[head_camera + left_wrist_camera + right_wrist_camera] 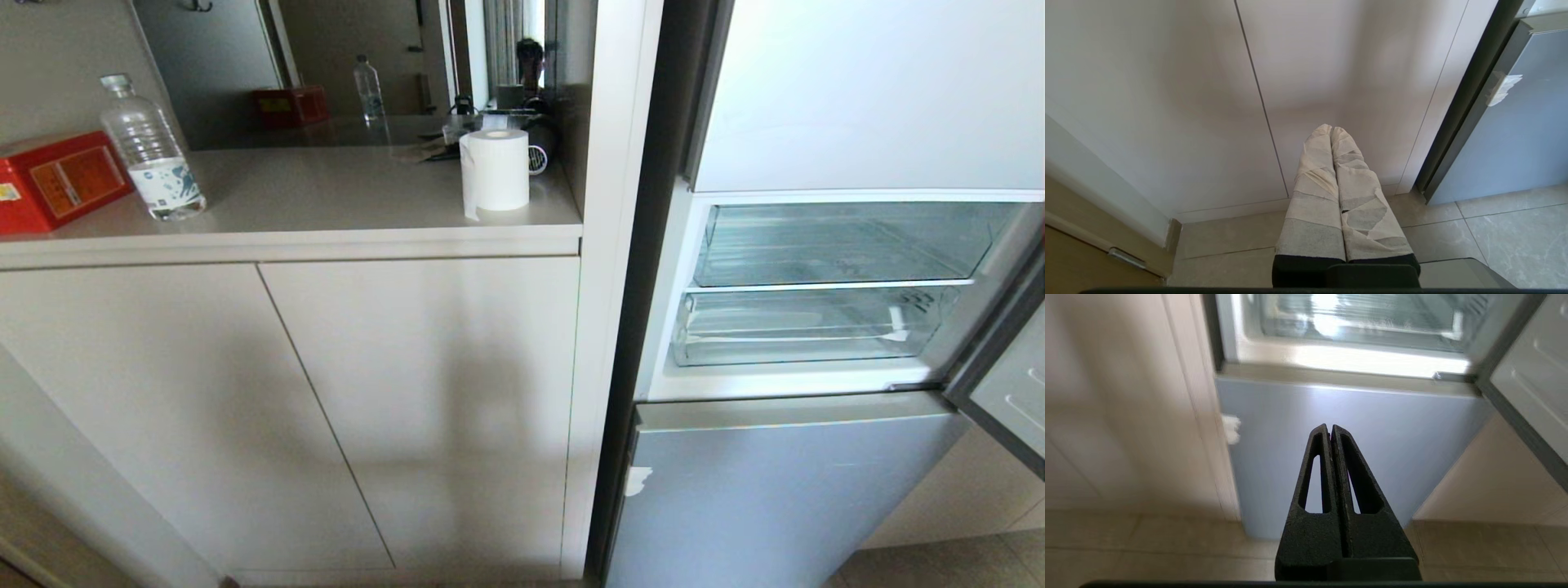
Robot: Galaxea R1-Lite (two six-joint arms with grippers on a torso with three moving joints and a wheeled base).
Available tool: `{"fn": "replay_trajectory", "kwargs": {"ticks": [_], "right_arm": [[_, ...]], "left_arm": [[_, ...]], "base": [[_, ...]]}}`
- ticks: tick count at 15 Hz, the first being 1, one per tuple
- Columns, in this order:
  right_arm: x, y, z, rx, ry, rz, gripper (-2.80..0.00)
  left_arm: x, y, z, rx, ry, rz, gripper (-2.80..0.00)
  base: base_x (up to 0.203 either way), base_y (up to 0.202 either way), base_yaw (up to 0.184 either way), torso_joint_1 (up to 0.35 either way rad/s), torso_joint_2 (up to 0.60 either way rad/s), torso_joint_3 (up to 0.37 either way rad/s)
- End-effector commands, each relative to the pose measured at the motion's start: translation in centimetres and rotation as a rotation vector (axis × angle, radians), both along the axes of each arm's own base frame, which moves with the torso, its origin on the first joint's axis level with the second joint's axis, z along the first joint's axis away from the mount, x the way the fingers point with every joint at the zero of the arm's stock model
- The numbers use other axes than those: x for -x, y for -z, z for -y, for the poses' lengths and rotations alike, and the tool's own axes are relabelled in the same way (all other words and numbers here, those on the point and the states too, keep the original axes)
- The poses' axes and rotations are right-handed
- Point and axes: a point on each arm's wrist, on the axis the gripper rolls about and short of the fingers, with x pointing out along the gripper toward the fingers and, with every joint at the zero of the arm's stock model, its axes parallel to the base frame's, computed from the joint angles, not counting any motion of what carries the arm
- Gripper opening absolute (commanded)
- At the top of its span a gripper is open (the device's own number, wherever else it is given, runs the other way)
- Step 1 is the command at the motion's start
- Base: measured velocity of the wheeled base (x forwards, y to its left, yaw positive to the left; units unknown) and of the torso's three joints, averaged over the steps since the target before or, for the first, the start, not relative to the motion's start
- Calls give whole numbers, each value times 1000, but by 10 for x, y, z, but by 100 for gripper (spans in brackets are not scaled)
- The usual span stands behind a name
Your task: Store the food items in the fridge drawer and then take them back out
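Head view shows the fridge [784,482] with its middle door swung open and two clear bins exposed; the fridge drawer [804,335] is the lower one, pushed in and seemingly bare. No food item appears in any view (the tabletop [326,196] holds only a water bottle [153,151], a red box [57,180] and a paper roll [495,170]). Left end effector [1331,130], tape-wrapped, hangs low before the cabinet doors [1249,102] with fingers pressed together. Right end effector [1329,428] points at the fridge's lower front, fingers together, empty. This looks like the very start: the next move likely calls for finding the food and pulling the drawer out.
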Motion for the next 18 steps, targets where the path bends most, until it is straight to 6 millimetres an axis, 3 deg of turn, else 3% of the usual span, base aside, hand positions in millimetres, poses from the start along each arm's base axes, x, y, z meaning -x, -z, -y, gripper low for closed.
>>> {"fn": "replay_trajectory", "kwargs": {"ticks": [1,3,5,6,10,13,16,18], "right_arm": [[-13,-30,0,-44,-12,-80,-280],[-48,-61,-1,-125,-23,-223,-280],[-94,-78,-1,-183,-47,-341,-280],[-118,-80,-1,-207,-59,-389,0],[-210,-60,-6,-260,-101,-511,0],[-266,-32,-14,-265,-146,-461,0],[-307,-8,-22,-233,-195,-295,0],[-323,4,-26,-202,-219,-187,0]], "left_arm": [[0,0,0,1,0,-2,-280],[0,0,0,-1,1,-2,-280],[0,0,0,-1,1,-2,-280],[0,0,0,1,0,-2,-280],[0,0,0,1,0,-2,-280],[0,0,0,0,0,-2,-280],[0,0,0,-1,1,-2,-280],[0,0,0,1,0,-2,-280]], "base": [[0,0,0,0,0,0],[0,0,0,0,0,0],[0,0,0,0,0,0],[0,0,0,0,0,0],[0,0,0,0,0,0],[0,0,0,0,0,0],[0,0,0,0,0,0],[0,0,0,0,0,0]]}}
